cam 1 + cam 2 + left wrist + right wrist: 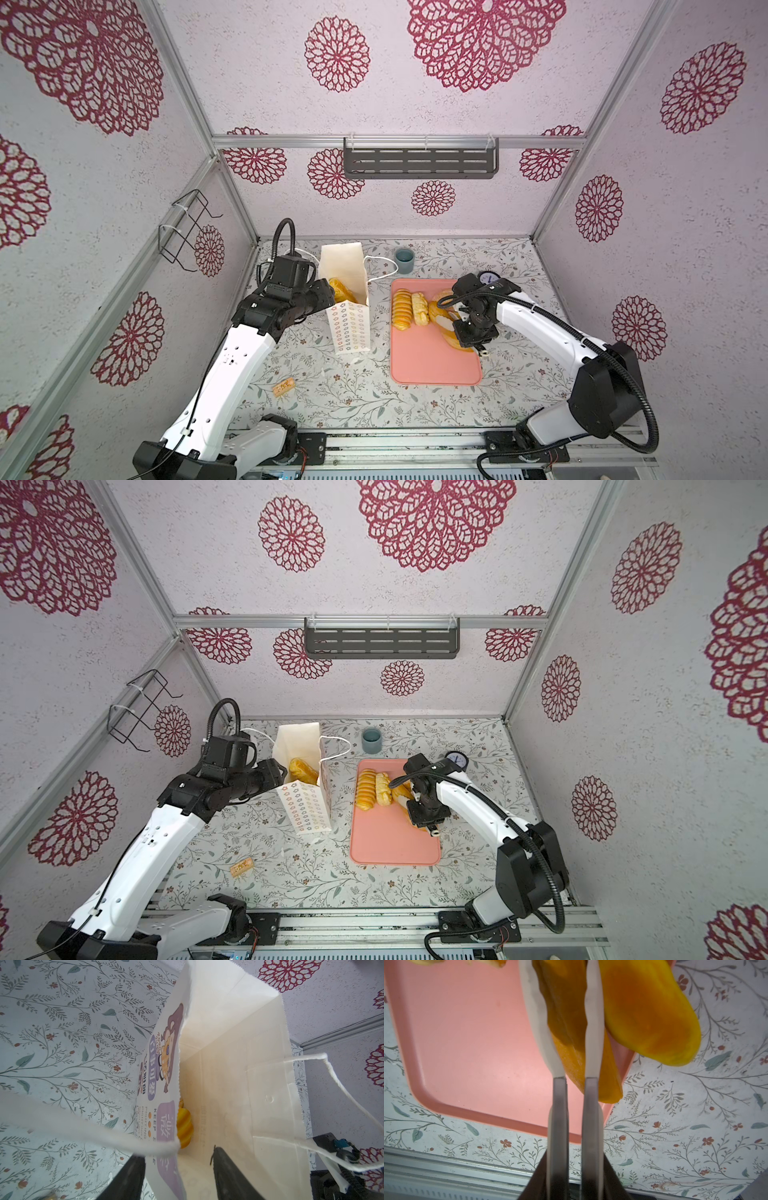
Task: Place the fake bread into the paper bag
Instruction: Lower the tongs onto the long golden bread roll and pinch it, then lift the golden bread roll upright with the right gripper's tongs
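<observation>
The paper bag (349,328) is seen upright on the table (332,395), mouth upward, left of the pink tray (432,361). One loaf (343,291) is already lodged inside it. The left hand (178,1153) is held open astride the bag's broad printed wall, with one finger (228,1174) inside and the other outside. Over on the tray, the right hand (560,980) is clamped on a long roll (571,1057), whose long axis runs along the fingers. In both top views the roll is laid diagonally, from back left toward the tray's right edge. A flat orange oval (650,1012) is seen just beside it, overhanging the rim. Two ridged loaves (409,309) are lined up side by side, pointing front to back.
</observation>
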{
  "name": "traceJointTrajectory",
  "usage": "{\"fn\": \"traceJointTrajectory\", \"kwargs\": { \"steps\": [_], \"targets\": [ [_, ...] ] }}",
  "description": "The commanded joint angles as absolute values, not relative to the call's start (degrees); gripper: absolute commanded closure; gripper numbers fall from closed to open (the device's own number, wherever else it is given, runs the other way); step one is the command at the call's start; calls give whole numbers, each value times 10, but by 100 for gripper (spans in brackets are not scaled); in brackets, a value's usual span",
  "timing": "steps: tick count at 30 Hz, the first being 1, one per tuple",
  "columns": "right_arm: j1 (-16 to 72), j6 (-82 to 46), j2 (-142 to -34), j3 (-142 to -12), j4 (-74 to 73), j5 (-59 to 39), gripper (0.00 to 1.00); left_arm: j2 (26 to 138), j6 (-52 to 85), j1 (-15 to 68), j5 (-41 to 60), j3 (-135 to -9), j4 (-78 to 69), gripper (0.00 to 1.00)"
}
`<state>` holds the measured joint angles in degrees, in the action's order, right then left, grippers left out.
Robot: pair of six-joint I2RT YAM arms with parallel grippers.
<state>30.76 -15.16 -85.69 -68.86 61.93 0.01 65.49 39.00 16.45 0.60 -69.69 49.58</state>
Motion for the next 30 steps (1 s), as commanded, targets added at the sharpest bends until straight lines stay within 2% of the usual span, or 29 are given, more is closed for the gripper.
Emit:
{"fn": "traceJointTrajectory", "kwargs": {
  "steps": [1,7,18,30],
  "targets": [
    [306,-149,-831,-709,630,1,79,651,386,159,3,-701,489,44],
    [306,-160,-802,-714,642,0,89,651,386,159,2,-706,492,44],
    [305,-176,-768,-729,650,0,99,650,387,159,-1,-713,497,41],
    [301,-196,-741,-760,647,-10,100,651,388,159,0,-718,501,61]
  ]
}}
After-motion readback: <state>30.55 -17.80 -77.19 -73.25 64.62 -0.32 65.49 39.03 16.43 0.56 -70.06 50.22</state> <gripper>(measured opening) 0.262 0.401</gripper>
